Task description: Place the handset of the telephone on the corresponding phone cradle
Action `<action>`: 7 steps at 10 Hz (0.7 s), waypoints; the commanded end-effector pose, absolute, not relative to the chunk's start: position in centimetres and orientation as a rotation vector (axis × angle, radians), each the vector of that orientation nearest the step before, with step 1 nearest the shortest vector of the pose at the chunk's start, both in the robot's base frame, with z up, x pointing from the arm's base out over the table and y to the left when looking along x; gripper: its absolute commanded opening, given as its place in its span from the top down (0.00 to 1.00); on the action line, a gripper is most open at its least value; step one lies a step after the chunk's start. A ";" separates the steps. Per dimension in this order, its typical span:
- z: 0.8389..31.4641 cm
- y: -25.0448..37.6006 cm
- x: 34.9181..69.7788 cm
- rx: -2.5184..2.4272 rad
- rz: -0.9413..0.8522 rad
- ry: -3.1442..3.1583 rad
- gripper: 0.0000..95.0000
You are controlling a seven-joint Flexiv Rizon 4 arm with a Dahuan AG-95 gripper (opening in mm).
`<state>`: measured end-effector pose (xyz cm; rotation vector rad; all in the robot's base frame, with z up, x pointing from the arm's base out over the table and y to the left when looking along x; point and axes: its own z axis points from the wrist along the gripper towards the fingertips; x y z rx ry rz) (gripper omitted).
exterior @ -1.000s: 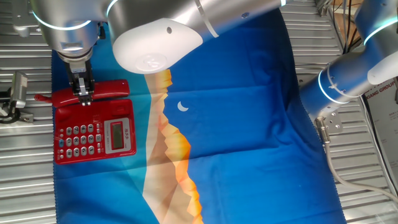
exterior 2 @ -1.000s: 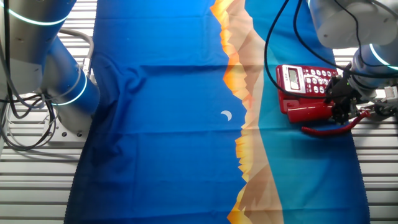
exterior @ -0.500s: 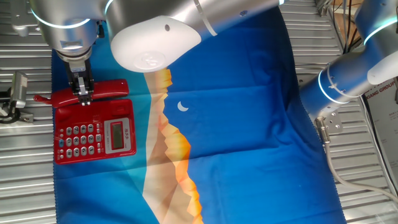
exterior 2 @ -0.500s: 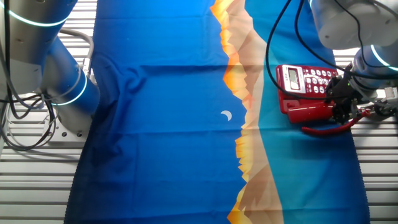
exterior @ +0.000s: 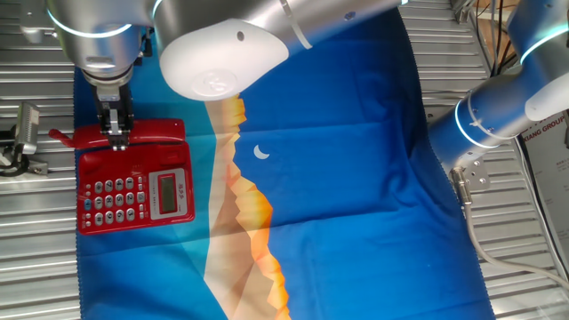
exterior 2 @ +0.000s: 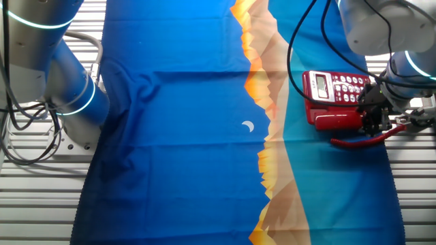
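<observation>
- The red telephone (exterior: 136, 182) sat near the left edge of a blue cloth (exterior: 356, 178) printed with an orange mountain ridge and a small white crescent moon (exterior: 261, 153).
- Its grey keypad and small display faced up, just below the phone cradle (exterior: 133, 153).
- The handset (exterior: 147, 132) lay lengthwise along the cradle strip at the top edge of the base; whether it was fully seated could not be told.
- The gripper (exterior: 115, 135) came straight down on the middle of the handset, its two dark fingers set narrowly against the receiver's sides, clasping it.
- In the other fixed view the gripper (exterior 2: 371, 121) met the handset (exterior 2: 335, 121) at the base's (exterior 2: 334, 87) near edge, and the thin red cord (exterior 2: 364, 140) curved across the cloth beside it.
- A second arm (exterior: 498, 107) stood at the far side of the metal slatted table (exterior: 36, 231), well apart from the phone.
</observation>
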<state>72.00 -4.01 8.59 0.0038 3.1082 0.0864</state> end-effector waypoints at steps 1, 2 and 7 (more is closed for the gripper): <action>8.6 -4.0 72.0 -0.017 0.081 3.106 1.00; 8.6 -4.0 72.0 -0.024 0.076 3.105 1.00; 8.7 -3.9 71.9 -0.020 0.064 3.110 1.00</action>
